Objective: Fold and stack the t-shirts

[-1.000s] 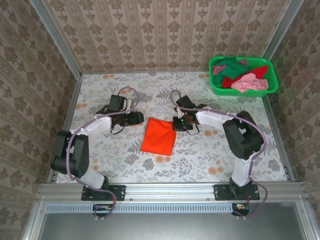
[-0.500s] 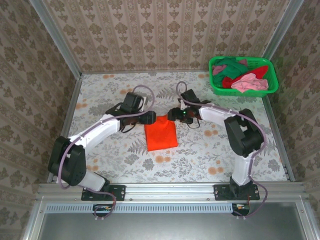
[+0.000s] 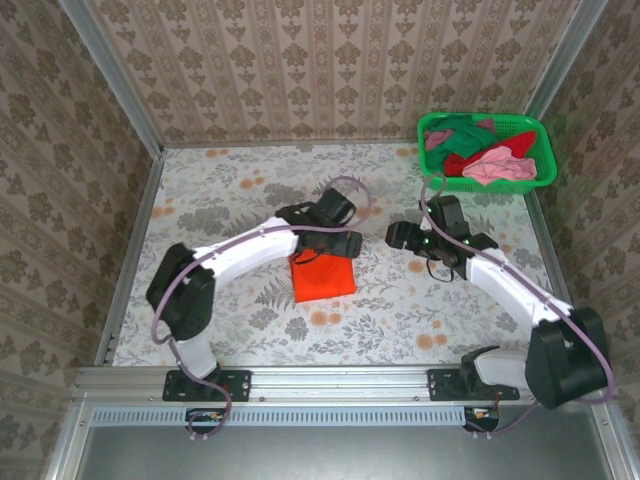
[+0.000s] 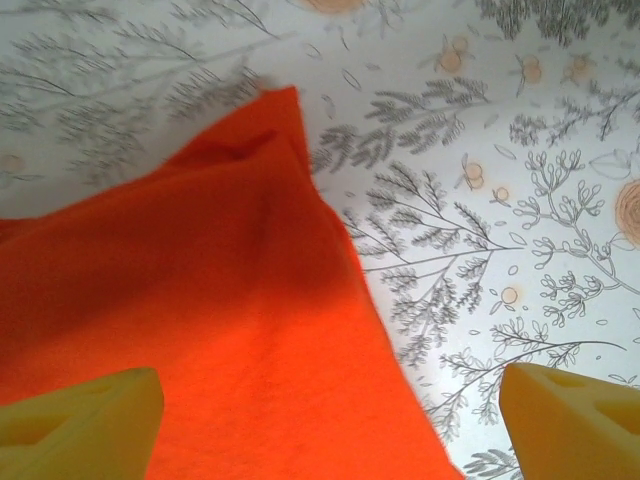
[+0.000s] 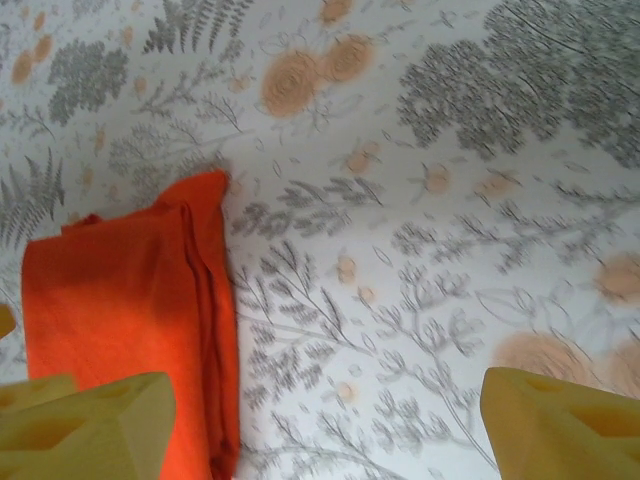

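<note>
Orange t-shirt (image 3: 323, 279), folded small, lies mid-worktop (image 3: 220, 190); other t-shirts (image 3: 495, 165) fill the basket (image 3: 480, 184) at the far right corner. Soft, light, limp, I judge: pinch a folded edge. Left pincer (image 4: 325, 425) and right pincer (image 5: 325, 425) both gape, empty.

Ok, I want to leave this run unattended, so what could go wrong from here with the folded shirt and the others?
1. The left pincer hangs open just over the folded orange t-shirt. If it sweeps away low, it could snag the layered edge and undo the fold.
2. The remaining t-shirts lie tangled in the green basket. The open right pincer might lift several at once or drag the basket.
</note>
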You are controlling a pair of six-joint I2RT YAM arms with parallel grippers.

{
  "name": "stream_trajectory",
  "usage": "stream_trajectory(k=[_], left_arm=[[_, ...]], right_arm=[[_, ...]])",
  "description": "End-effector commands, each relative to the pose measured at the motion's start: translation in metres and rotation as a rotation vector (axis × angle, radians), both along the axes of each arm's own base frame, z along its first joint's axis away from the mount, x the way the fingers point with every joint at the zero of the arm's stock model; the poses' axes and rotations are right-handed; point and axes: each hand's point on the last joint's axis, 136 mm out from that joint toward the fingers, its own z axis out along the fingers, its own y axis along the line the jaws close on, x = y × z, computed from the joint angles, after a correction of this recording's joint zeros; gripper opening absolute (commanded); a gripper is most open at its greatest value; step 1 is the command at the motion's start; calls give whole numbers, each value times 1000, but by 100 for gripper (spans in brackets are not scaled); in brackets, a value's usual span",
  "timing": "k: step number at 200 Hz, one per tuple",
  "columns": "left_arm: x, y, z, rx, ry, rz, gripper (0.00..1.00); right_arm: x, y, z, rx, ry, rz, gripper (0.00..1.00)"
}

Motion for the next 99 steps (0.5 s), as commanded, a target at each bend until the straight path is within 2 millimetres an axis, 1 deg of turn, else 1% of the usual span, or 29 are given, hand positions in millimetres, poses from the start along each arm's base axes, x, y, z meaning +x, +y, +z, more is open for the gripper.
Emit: stream_trajectory(k=[1, 17, 27, 36, 52, 64, 83, 99], left_arm=[[-5, 5, -26, 114, 55, 119, 85], [-7, -8, -45, 164, 110, 136, 82], [-10, -11, -58, 223, 147, 142, 80], [-11, -13, -66, 261, 171, 156, 79], [-15, -9, -79, 321, 212, 175, 77], [-19, -6, -83, 328, 231, 182, 77], [-24, 0, -85, 303, 248, 164, 80], [-28, 12, -89, 294, 268, 143, 83]], right_arm=[[-26, -16, -5, -79, -11, 18, 80], [-40, -21, -3, -86, -35, 30, 80], [-48, -21, -5, -84, -44, 51, 80], [-54, -21, -8, -83, -46, 66, 79], [-62, -21, -13, -89, -37, 91, 79], [-66, -21, -13, -100, -28, 109, 80], [-70, -19, -9, -115, -32, 176, 80], [-71, -20, -7, -137, -38, 210, 80]])
